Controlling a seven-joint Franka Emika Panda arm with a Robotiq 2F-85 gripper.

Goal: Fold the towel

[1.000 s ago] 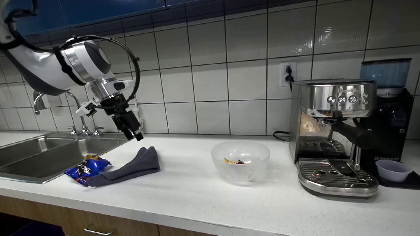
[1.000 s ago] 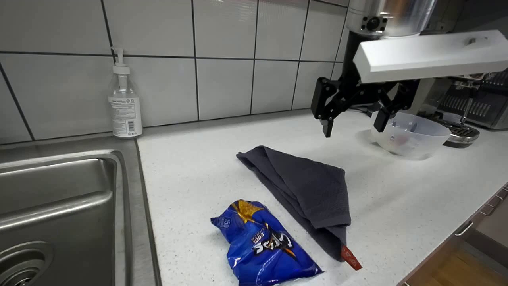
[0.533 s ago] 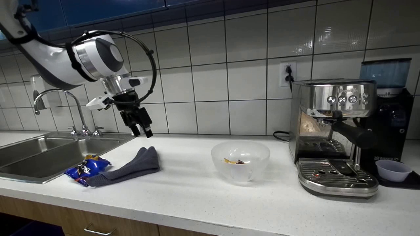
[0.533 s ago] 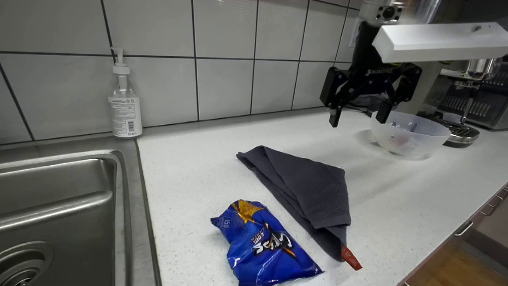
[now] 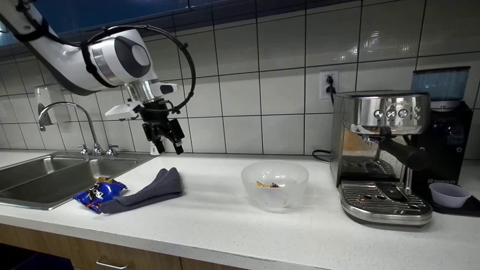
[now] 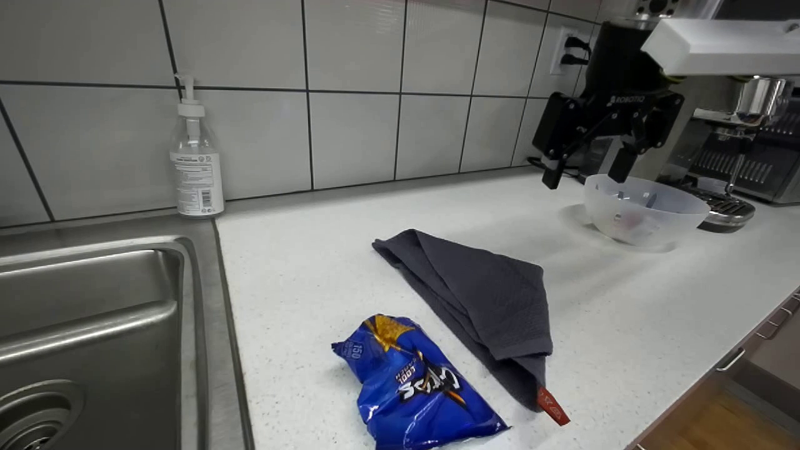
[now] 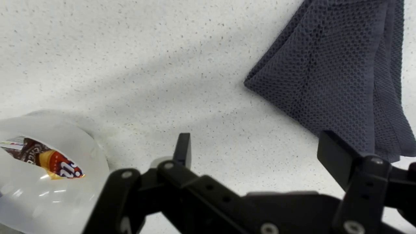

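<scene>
A dark grey towel (image 5: 159, 191) lies on the white counter, folded over into a rough triangle with layered edges. In an exterior view the towel (image 6: 494, 294) has a red tag at its near corner. My gripper (image 5: 170, 149) hangs in the air above the counter, behind and above the towel, apart from it. In an exterior view the gripper (image 6: 585, 177) appears between the towel and the bowl. In the wrist view the gripper (image 7: 254, 146) has its fingers wide apart with only counter between them. There the towel (image 7: 341, 74) lies at the upper right, partly behind one finger.
A blue chip bag (image 6: 425, 394) lies beside the towel, on its sink side. A translucent bowl (image 5: 275, 191) with wrappers inside stands farther along the counter. A steel sink (image 5: 86, 174), a pump bottle (image 6: 197, 169) and an espresso machine (image 5: 382, 150) stand around.
My open gripper has risen slightly and moved away from the towel, toward the bowl's side, turning more upright. The towel, chip bag and bowl have not moved.
</scene>
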